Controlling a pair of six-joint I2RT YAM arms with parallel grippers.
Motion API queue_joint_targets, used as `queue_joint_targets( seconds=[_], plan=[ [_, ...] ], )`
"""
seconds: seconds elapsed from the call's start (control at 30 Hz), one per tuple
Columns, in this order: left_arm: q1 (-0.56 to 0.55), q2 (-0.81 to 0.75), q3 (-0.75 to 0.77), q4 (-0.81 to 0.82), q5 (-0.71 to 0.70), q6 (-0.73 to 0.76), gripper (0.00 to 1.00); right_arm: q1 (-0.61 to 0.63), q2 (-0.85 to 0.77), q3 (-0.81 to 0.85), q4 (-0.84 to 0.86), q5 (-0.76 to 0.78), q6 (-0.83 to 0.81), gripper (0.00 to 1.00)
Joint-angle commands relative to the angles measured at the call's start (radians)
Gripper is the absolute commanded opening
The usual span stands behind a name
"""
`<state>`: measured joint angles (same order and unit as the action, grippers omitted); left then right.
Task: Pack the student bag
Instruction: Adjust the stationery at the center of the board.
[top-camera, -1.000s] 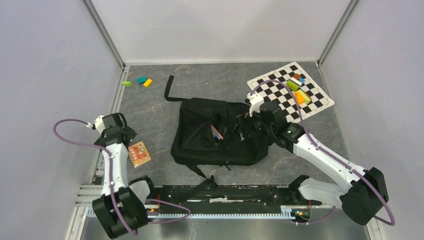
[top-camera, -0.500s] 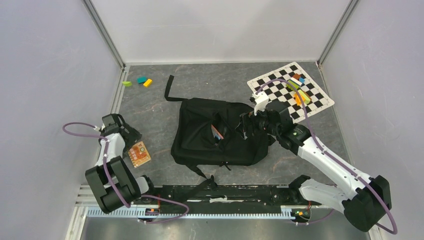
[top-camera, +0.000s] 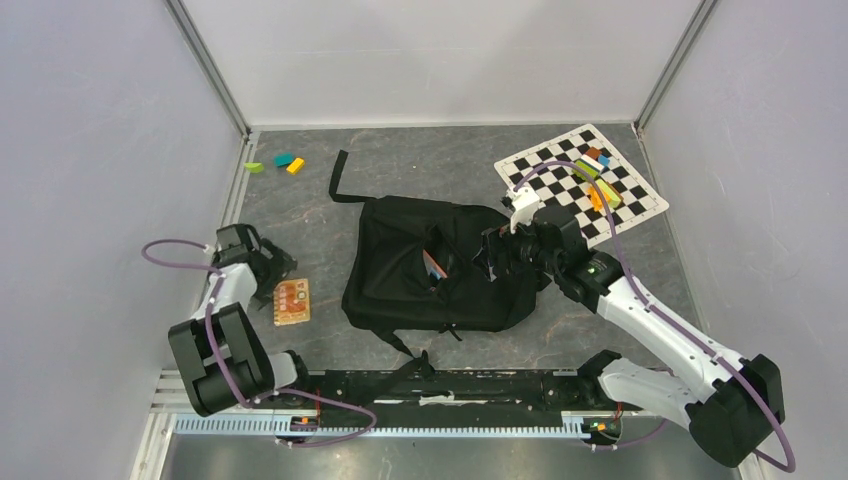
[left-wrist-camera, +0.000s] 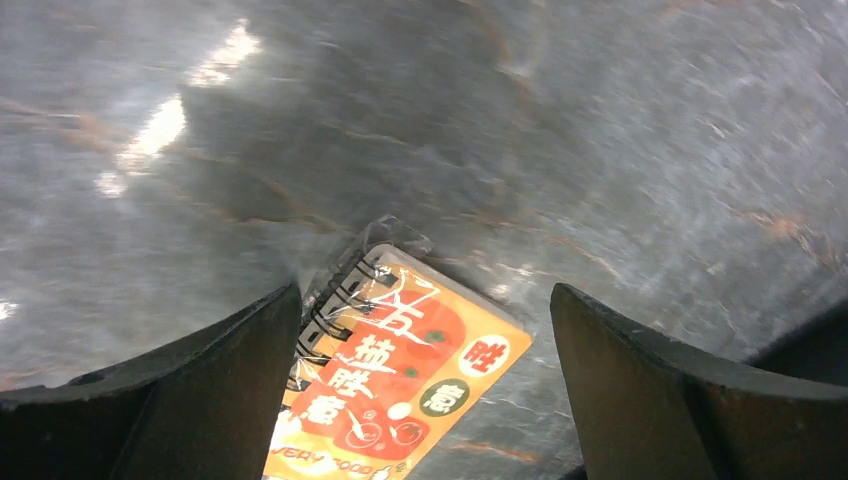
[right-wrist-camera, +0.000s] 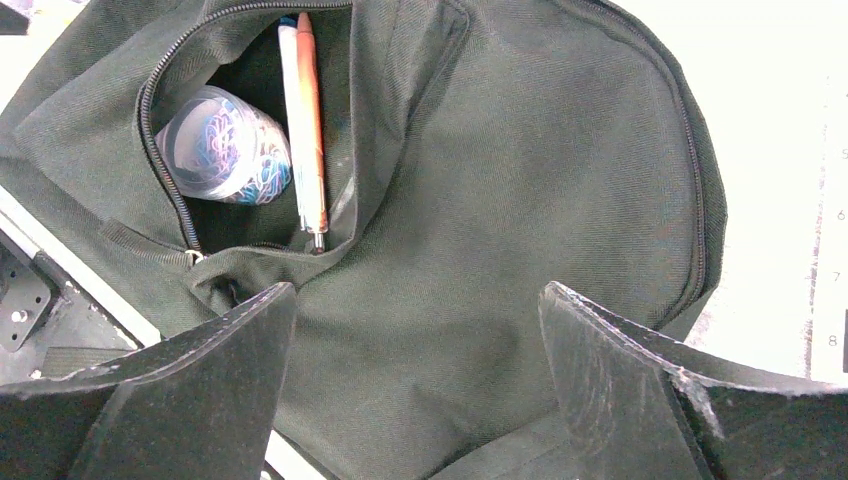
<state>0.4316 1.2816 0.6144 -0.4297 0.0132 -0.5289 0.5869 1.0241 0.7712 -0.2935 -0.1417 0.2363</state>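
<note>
student bag (top-camera: 400, 290) — soft black woven fabric, curved zipper gaping

**Top external:** fixed camera high above and behind the arm bases (top-camera: 640, 385), looking steeply down on the whole table (top-camera: 400, 160).
**Left wrist:** close, low view past the left tool (left-wrist-camera: 422, 300) onto the table and an orange spiral notebook (left-wrist-camera: 400, 370), which the top view shows at left.
**Right wrist:** close view past the right tool (right-wrist-camera: 415, 290) down on the student bag (right-wrist-camera: 520, 200) and its open pocket (right-wrist-camera: 250, 120), seen mid-table from above.
</note>
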Motion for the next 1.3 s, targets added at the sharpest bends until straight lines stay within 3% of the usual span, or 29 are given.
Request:
queue_joint_targets(
  seconds=[0.0, 0.17, 0.3, 0.4, 0.57, 0.8, 1.03, 1.27],
  plan=[
    [-0.149, 0.003, -0.052, 0.068, 0.049, -0.118, 1.0, -0.004, -0.025, -0.003, 0.036, -0.012, 0.012, 0.95],
    [-0.315, -0.018, -0.014, 0.013, -0.112, -0.109, 1.0, -0.004, -0.035, 0.0, 0.039, -0.018, 0.018, 0.96],
    [-0.371, -0.064, 0.004, -0.09, -0.232, -0.095, 1.0, -0.004, -0.047, -0.006, 0.042, -0.022, 0.02, 0.97],
    [-0.386, -0.141, -0.001, -0.195, -0.31, -0.163, 1.0, -0.004, -0.056, -0.019, 0.051, -0.028, 0.021, 0.98],
    [-0.395, -0.398, -0.036, -0.348, -0.436, -0.352, 1.0, -0.004, -0.072, -0.035, 0.058, -0.055, 0.025, 0.98],
    [-0.398, -0.362, -0.063, -0.324, -0.391, -0.294, 1.0, -0.004, -0.102, -0.084, 0.122, -0.116, 0.095, 0.98],
    [-0.419, -0.17, -0.047, -0.221, -0.258, -0.214, 1.0, -0.004, -0.105, -0.104, 0.144, -0.143, 0.116, 0.98],
    [-0.581, -0.144, -0.04, -0.227, -0.226, -0.302, 1.0, -0.004, -0.108, -0.116, 0.157, -0.145, 0.124, 0.98]
  ],
)
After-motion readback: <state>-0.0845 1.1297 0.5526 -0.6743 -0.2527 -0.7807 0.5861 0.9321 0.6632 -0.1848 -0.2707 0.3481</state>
